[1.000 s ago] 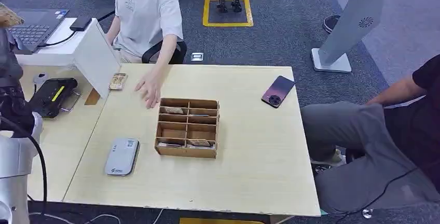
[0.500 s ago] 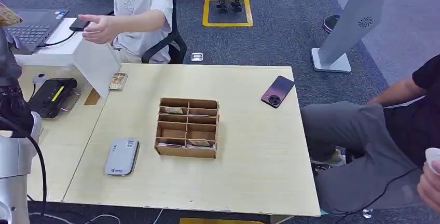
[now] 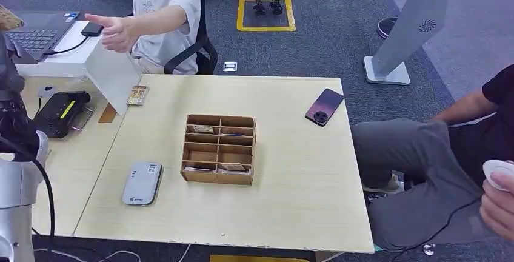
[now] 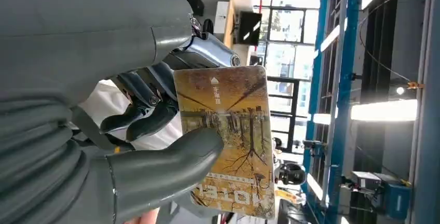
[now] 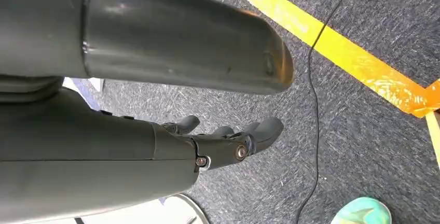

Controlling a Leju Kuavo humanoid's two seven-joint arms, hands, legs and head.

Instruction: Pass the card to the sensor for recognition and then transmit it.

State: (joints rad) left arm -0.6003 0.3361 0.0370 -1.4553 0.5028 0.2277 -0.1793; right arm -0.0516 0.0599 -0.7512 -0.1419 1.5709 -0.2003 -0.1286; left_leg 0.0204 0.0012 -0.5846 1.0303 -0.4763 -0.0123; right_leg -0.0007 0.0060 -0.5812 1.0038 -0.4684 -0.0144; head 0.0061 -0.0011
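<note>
Holding to the table (image 3: 291, 171) as landmark, the left hand (image 4: 129, 130) pinched the card (image 4: 228, 141) raised beside it; the right hand (image 5: 228, 141) hung empty, fingers loosely apart. Lowering flat over the sensor (image 3: 142, 183) seemed wise.

Robotics lab or office, grey carpet (image 3: 327, 43), taped floor square (image 3: 265, 13), laptop (image 3: 39, 31)

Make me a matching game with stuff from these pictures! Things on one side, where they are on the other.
Things:
1. phone
2. card
3. grey reader
4. laptop

Places:
A. in the left robot hand
B. far right part of the table
C. beside the wooden box, on its left
D. white stand at the far left

Pairs: 1-B, 2-A, 3-C, 4-D
</note>
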